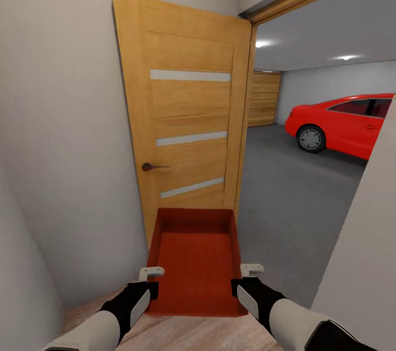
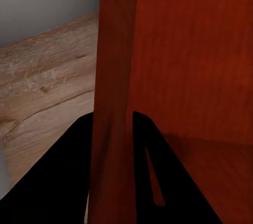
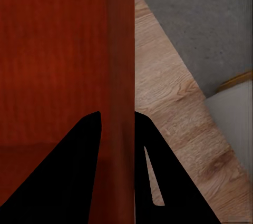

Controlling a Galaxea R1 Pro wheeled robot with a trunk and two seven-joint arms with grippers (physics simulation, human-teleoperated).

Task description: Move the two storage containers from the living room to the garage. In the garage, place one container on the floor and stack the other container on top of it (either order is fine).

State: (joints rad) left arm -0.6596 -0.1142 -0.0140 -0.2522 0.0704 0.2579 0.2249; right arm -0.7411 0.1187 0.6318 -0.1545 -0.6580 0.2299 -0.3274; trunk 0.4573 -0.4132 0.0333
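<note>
An orange-red storage container (image 1: 195, 260) hangs in front of me, held by both arms above the wood plank flooring at the garage doorway. My left gripper (image 1: 152, 283) is shut on its left side wall (image 2: 112, 97), one finger on each face. On the opposite side wall (image 3: 122, 76), my right gripper (image 1: 242, 281) is shut the same way. Past the doorway lies the garage with its dark grey floor (image 1: 291, 186).
An open wooden door (image 1: 187, 120) stands just beyond the container, against the left wall. A pale wall corner (image 1: 363, 241) edges the doorway on the right. Inside the garage are a red car (image 1: 346, 122) and a wood-plank door (image 1: 264, 98).
</note>
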